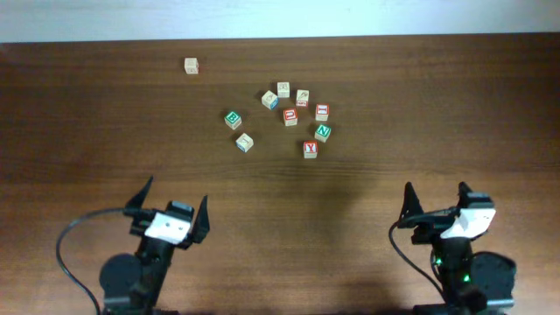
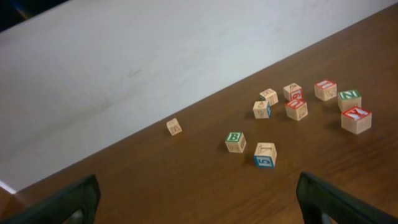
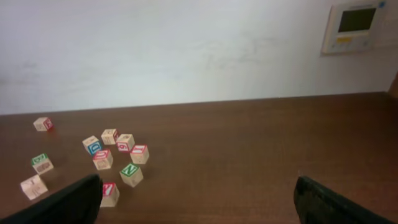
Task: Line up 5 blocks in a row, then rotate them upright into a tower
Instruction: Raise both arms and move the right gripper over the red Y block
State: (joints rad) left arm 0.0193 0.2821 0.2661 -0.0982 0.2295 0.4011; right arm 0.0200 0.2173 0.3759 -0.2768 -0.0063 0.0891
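Observation:
Several light-wood letter blocks lie in a loose cluster at the table's far middle. The green N block (image 1: pixel 323 132) (image 2: pixel 349 100) (image 3: pixel 130 175) sits just behind the red Y block (image 1: pixel 310 149) (image 2: pixel 356 120) (image 3: pixel 109 193). Two red-lettered blocks (image 1: pixel 290 116) (image 1: pixel 321 111) lie a little farther back. A blue-marked block (image 1: pixel 244 142) (image 2: pixel 265 155) rests at the cluster's left, beside a green B cube (image 1: pixel 233 120) (image 2: pixel 235 142). My left gripper (image 1: pixel 173 199) (image 2: pixel 199 199) and right gripper (image 1: pixel 436 197) (image 3: pixel 199 202) hover open and empty near the front edge, well short of the blocks.
A lone pale cube (image 1: pixel 191 66) (image 2: pixel 174 126) (image 3: pixel 43 124) sits apart at the far left, close to the table's back edge. More cubes (image 1: pixel 283 89) (image 1: pixel 269 100) (image 1: pixel 302 97) fill the cluster's back. A white wall rises behind the table.

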